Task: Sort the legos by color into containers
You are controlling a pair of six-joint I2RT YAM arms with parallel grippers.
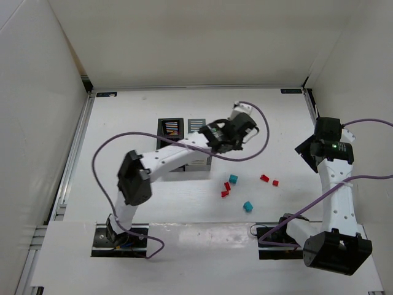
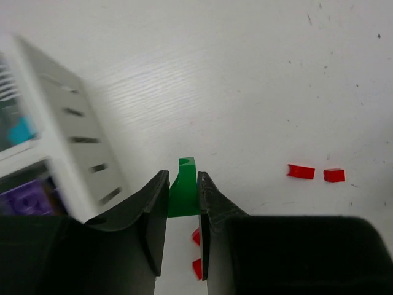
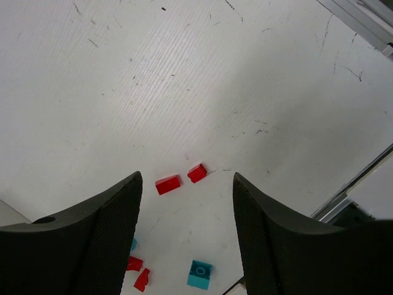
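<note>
Pinching green lego (image 2: 183, 192): left fingers (image 2: 216, 212) | right fingers (image 3: 101, 236) wide | containers (image 2: 69, 142): teal lego (image 2: 21, 130), purple lego (image 2: 26, 200)

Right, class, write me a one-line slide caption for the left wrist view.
Left gripper pinches a green brick beside the white bin, two red bricks lying on the table nearby.

Matt white tabletop (image 3: 184, 80), finely ribbed and flecked with dark scuffs, carries a glossy plastic red brick (image 3: 168, 184) and teal brick (image 3: 199, 274) at lower centre. The left tool (image 2: 182, 181) is smooth black plastic around a shiny green brick (image 2: 184, 195); the right tool (image 3: 186, 181) shows finely stippled pads (image 3: 116, 233).
</note>
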